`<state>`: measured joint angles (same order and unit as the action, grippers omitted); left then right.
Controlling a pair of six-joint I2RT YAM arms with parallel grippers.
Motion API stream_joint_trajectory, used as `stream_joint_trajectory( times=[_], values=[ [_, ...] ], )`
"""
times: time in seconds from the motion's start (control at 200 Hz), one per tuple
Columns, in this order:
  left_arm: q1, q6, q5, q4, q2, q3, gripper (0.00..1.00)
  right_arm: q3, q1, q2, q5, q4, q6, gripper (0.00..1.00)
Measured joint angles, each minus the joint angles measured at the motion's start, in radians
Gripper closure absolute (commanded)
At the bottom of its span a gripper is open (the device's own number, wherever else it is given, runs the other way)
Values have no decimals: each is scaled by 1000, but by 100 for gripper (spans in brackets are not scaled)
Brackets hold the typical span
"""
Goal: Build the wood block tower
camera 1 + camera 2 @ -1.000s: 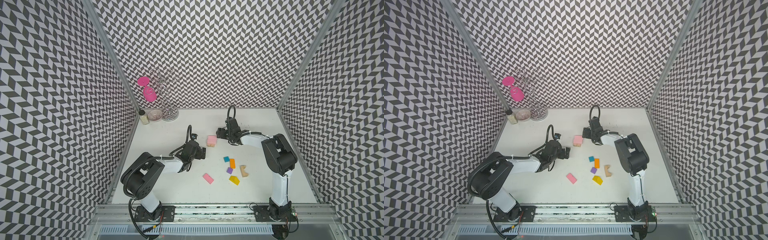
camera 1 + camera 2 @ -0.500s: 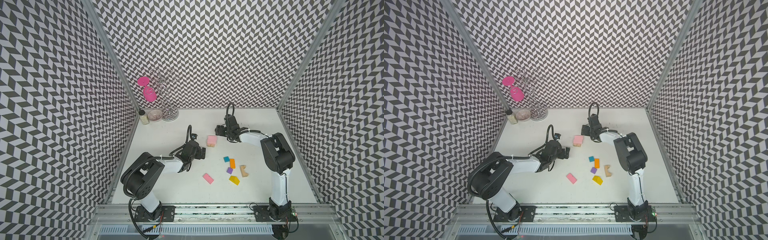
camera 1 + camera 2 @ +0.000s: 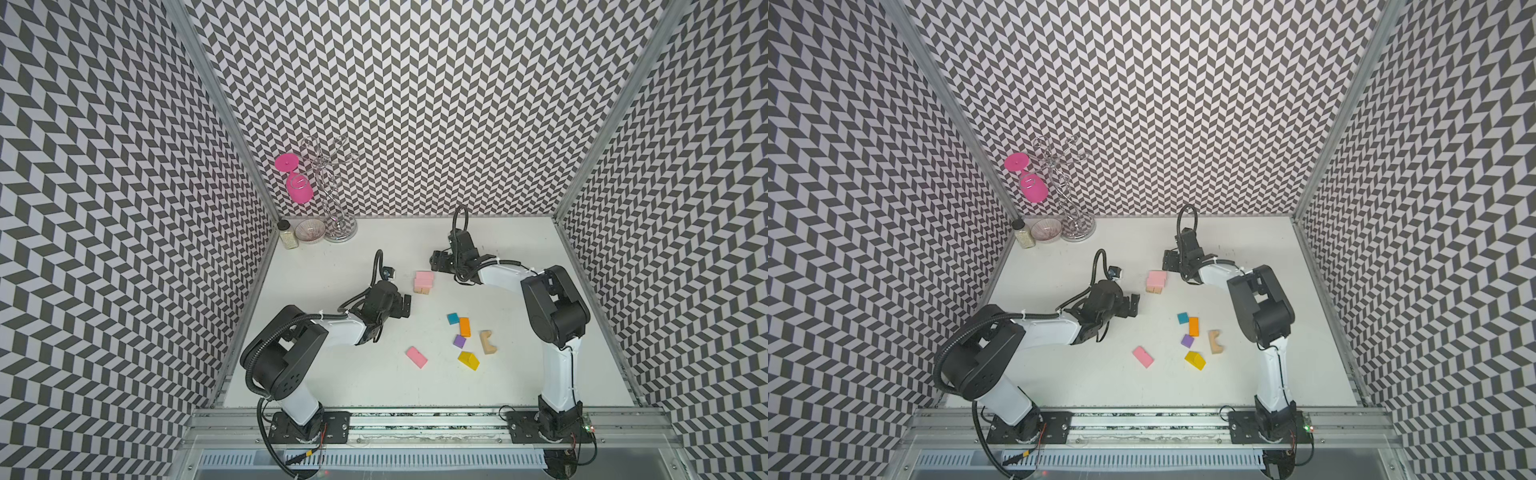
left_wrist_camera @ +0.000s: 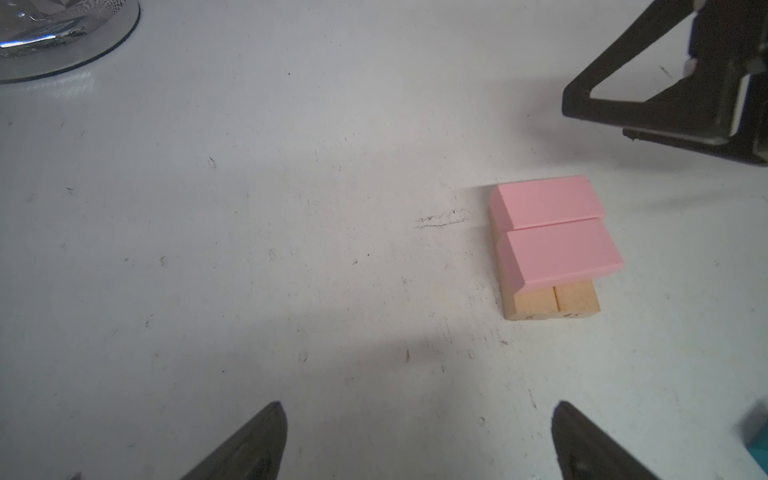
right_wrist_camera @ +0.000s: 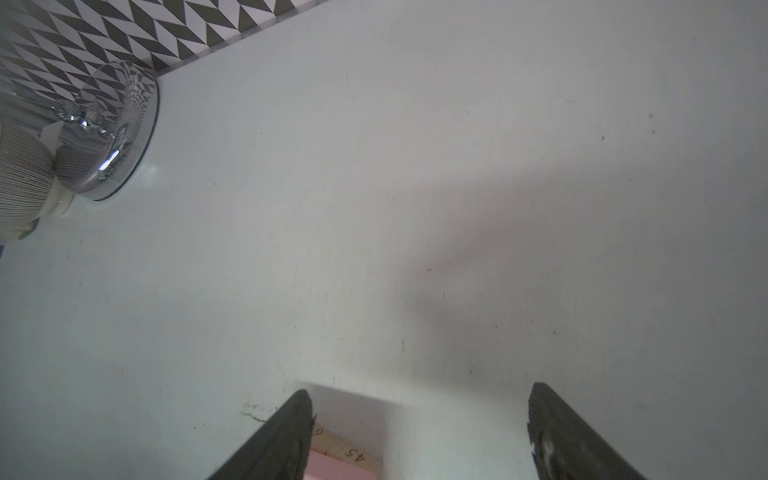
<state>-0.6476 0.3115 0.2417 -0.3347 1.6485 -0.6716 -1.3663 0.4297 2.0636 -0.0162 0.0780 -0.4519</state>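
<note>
A low stack, the start of the tower (image 3: 424,282) (image 3: 1156,282), has two pink slabs lying on two tan bars (image 4: 552,245). One corner of it shows beside a finger in the right wrist view (image 5: 349,457). My right gripper (image 3: 436,262) (image 5: 420,390) stands open and empty just behind and right of the stack. My left gripper (image 3: 405,305) (image 4: 419,409) is open and empty to the stack's front left, apart from it. Loose wood blocks lie nearer the front: teal cube (image 3: 453,318), orange slab (image 3: 464,327), purple cube (image 3: 459,341), tan arch (image 3: 487,342), yellow roof piece (image 3: 468,360), pink slab (image 3: 416,357).
A wire glass rack (image 3: 336,199) holding a pink goblet (image 3: 298,189) stands in the back left corner, with a small bowl (image 3: 310,231) and a shaker jar (image 3: 286,235) beside it. Patterned walls close in three sides.
The right arm has shifted slightly, with its gripper staying open just beside the stack. The left arm and the blocks have not moved.
</note>
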Motion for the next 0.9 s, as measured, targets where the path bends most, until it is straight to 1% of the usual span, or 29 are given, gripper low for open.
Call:
stream_joint_trajectory(
  times=[0.901],
  values=[
    [0, -3, 8, 0, 0, 0, 0, 10, 21, 17, -7, -4, 7, 23]
  ],
)
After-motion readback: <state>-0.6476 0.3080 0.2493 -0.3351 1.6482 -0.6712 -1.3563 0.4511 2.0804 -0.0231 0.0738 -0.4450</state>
